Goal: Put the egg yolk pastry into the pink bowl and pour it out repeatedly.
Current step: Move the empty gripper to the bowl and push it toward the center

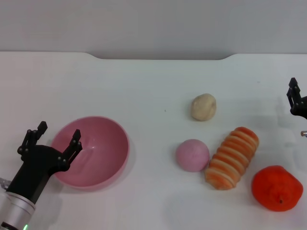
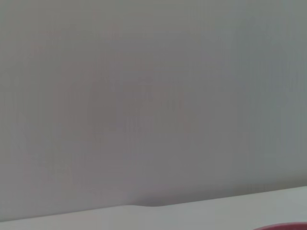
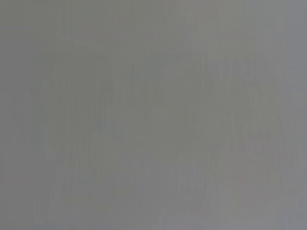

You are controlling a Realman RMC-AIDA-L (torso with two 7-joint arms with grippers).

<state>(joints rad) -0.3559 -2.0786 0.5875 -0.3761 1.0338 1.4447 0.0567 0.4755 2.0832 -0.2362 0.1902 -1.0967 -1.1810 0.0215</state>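
Observation:
The egg yolk pastry (image 1: 203, 106) lies on the white table right of centre, apart from both grippers. The pink bowl (image 1: 108, 148) stands empty at the left front. My left gripper (image 1: 58, 132) is open at the bowl's left rim, one finger over the bowl and the other outside it. A sliver of the bowl's rim (image 2: 288, 226) shows in the left wrist view. My right gripper (image 1: 296, 99) hangs at the far right edge, well right of the pastry and only partly in view. The right wrist view shows only blank grey.
A smooth pink ball (image 1: 192, 155) lies in front of the pastry. A long orange-and-cream striped bread (image 1: 232, 157) lies just right of the ball. An orange fruit (image 1: 277, 188) sits at the front right. The table's far edge meets a grey wall.

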